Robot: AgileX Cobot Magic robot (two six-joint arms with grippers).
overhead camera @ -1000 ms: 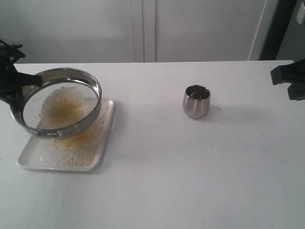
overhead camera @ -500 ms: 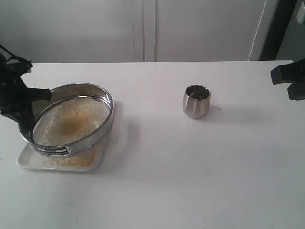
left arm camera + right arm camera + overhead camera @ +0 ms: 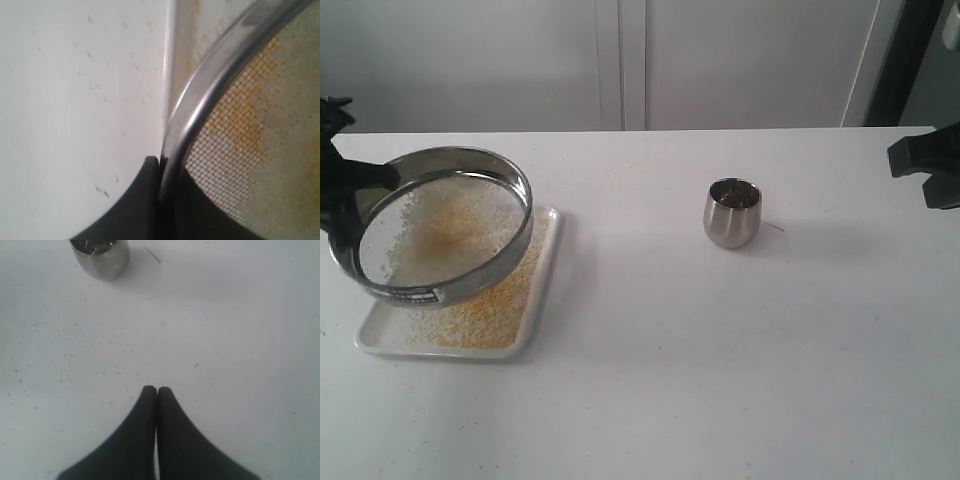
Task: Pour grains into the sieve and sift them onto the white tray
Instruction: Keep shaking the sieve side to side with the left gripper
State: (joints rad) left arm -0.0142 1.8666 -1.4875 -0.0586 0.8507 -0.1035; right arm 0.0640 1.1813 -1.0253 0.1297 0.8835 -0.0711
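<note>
The left gripper (image 3: 160, 162) is pinching the rim of the wide round steel sieve (image 3: 442, 228) between its fingers; the right gripper (image 3: 157, 390) is pressing its fingers together.

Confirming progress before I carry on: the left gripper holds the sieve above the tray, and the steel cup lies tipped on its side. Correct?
Not quite. The left gripper does hold the sieve above the tray, but the exterior view shows the cup standing upright.

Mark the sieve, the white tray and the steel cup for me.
sieve (image 3: 455, 160): exterior view, far rim wall.
white tray (image 3: 382, 335): exterior view, near-left corner.
steel cup (image 3: 730, 225): exterior view, side wall.
</note>
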